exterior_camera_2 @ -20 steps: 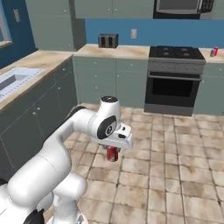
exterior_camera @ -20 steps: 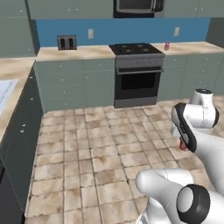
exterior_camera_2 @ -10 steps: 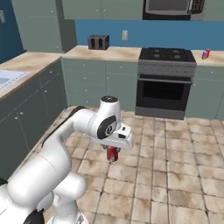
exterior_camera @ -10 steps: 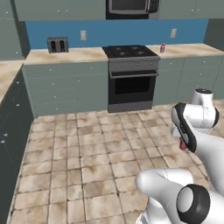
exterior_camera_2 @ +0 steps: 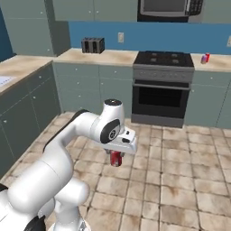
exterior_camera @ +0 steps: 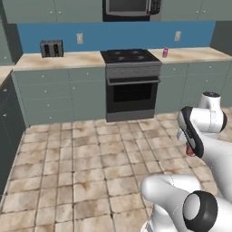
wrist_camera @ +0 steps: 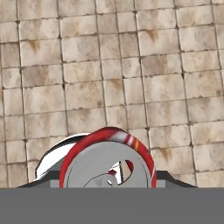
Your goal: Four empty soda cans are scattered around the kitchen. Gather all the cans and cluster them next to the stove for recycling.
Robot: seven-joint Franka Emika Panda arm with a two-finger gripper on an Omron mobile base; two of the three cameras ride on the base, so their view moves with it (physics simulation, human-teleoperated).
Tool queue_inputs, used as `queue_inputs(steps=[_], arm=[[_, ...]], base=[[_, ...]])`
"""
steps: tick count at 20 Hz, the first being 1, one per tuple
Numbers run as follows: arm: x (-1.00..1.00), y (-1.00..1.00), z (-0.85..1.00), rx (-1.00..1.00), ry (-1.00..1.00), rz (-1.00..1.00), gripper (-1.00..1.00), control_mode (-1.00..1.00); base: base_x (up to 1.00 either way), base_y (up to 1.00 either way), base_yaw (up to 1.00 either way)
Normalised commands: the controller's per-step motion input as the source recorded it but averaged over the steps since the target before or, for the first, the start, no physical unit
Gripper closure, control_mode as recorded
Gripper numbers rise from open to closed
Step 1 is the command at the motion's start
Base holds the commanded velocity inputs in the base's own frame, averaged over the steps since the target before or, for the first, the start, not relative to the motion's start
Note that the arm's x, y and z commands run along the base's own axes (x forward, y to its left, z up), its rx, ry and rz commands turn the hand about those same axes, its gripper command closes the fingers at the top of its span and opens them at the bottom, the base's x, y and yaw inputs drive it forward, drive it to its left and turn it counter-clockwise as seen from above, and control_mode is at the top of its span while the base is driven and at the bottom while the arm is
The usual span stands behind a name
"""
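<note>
1. The pincer grips a red can over the tiled floor — jaws closed on its sides.
2. The hand view shows the can's silvery top between the fingers.
3. A second can stands on the counter, right of the stove — near it, apart.

Arm: white Franka Panda, dark joints, folded above the floor, rising from the base and bending forward at the elbow; wrist turned so the hand points straight down.

Gripper: two-finger, hanging below the white hand block, jaws closed on a red soda can held upright between them, clear of the floor.

Hand view: silvery top of the held can sits between the fingertips at the bottom edge.
</note>
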Motion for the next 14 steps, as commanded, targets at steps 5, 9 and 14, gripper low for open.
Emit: queue_inputs(steps=[5, 9, 14], arm=[[0.00, 0.00, 0.00, 0.00, 0.00, 0.00, 1.00, 1.00], [0.00, 0.00, 0.00, 0.00, 0.00, 0.00, 1.00, 1.00], [0.00, 0.00, 0.00, 0.00, 0.00, 0.00, 1.00, 1.00]], base=[[0.50, -0.49, 0.08], [0.50, -0.49, 0.09], [0.50, -0.50, 0.07]])
